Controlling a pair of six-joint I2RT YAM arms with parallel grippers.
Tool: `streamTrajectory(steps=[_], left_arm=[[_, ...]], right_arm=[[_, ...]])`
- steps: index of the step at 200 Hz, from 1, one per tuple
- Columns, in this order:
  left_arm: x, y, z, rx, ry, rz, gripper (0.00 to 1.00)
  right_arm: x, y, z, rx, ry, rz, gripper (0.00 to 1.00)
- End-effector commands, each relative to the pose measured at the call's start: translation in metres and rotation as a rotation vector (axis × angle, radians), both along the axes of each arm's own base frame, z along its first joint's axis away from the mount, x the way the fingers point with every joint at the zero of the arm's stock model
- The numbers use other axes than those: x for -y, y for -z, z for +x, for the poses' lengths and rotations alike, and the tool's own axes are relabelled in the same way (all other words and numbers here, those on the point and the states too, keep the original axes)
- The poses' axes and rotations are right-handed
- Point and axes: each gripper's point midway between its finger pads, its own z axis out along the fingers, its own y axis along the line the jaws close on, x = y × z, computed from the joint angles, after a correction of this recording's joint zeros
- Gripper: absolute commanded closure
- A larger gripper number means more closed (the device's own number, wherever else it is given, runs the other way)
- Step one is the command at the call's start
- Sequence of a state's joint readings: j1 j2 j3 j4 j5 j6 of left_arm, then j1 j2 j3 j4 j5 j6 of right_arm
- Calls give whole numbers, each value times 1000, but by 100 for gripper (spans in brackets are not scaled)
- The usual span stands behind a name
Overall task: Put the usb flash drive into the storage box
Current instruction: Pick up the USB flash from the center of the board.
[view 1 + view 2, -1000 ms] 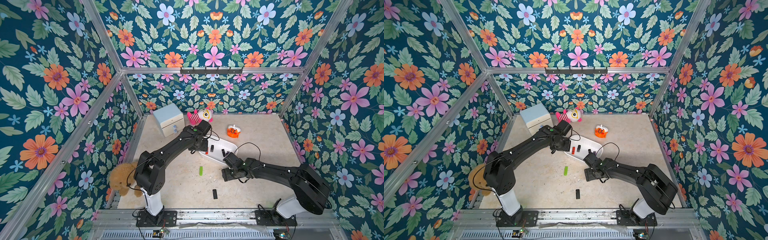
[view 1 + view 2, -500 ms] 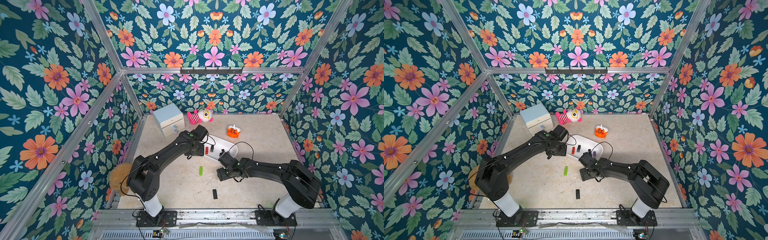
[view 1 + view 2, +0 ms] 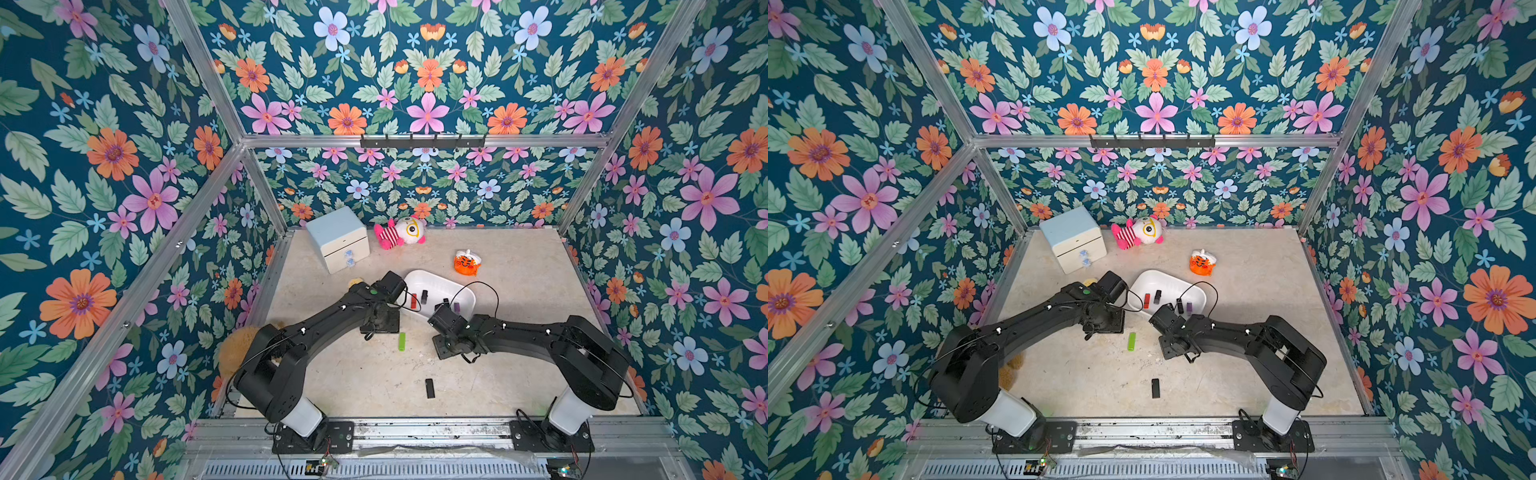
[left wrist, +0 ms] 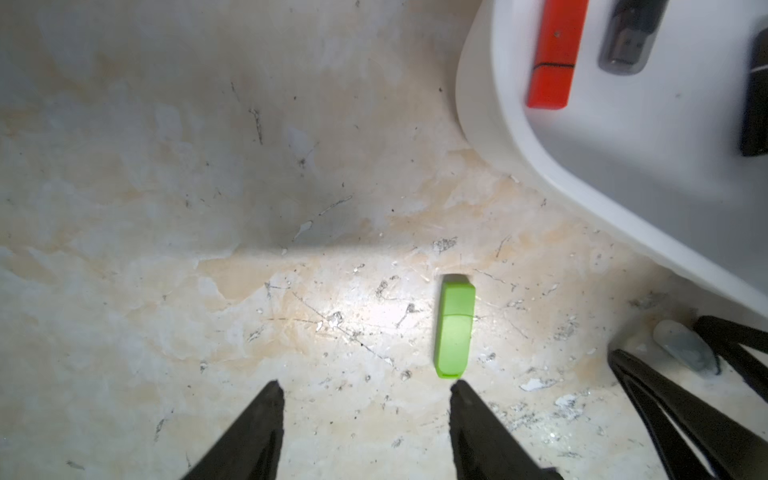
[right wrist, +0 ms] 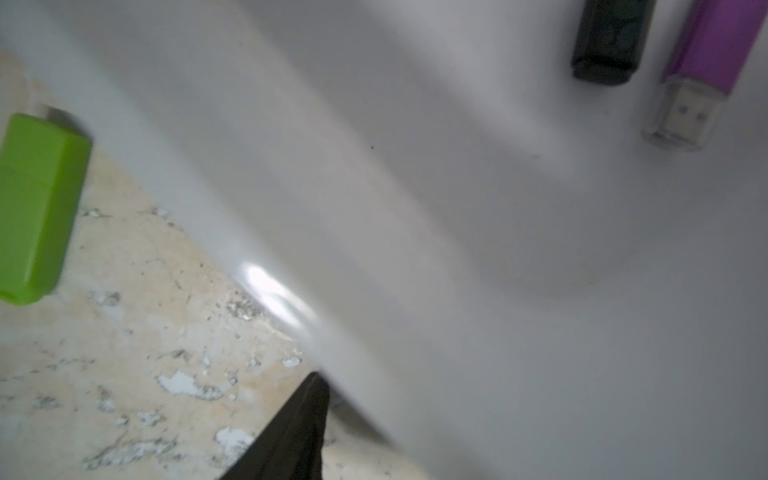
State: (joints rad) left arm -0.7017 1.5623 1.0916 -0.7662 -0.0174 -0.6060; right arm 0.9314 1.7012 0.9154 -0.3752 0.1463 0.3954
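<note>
Left wrist view: storage box [image 4: 519, 137], white, at frame edge. Left gripper [image 4: 365, 386] stands apart, empty; right gripper [image 4: 660, 338] state cannot be told. Green usb flash drive [image 4: 455, 326] lies on the surface [image 4: 208, 208] outside the box, just ahead of one left finger and off-centre, with its long axis along the approach.

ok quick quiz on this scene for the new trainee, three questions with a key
1. True or false: the green flash drive lies inside the storage box.
2. How many flash drives lie on the table outside the box?
3. The left tool is: A open and empty; B shut on the green flash drive; C shut on a red drive.
Key: 1 false. 2 two, the green one and the black flash drive. 3 A.
</note>
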Motion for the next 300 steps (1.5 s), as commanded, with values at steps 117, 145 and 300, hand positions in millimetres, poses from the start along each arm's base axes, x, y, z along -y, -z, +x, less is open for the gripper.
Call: streamTrajectory(steps=[117,145,300], left_arm=[[26,29,-14,-60,25,-16,34],[27,32,-15,-64,25,-20,33],[39,47,-12,-68,23,-8,34]], right_arm=[[37,16,-46,-172,20,-99,53],[39,19,-49,-184,26,-101,56],[44,26,-56,-220,40,-122,90]])
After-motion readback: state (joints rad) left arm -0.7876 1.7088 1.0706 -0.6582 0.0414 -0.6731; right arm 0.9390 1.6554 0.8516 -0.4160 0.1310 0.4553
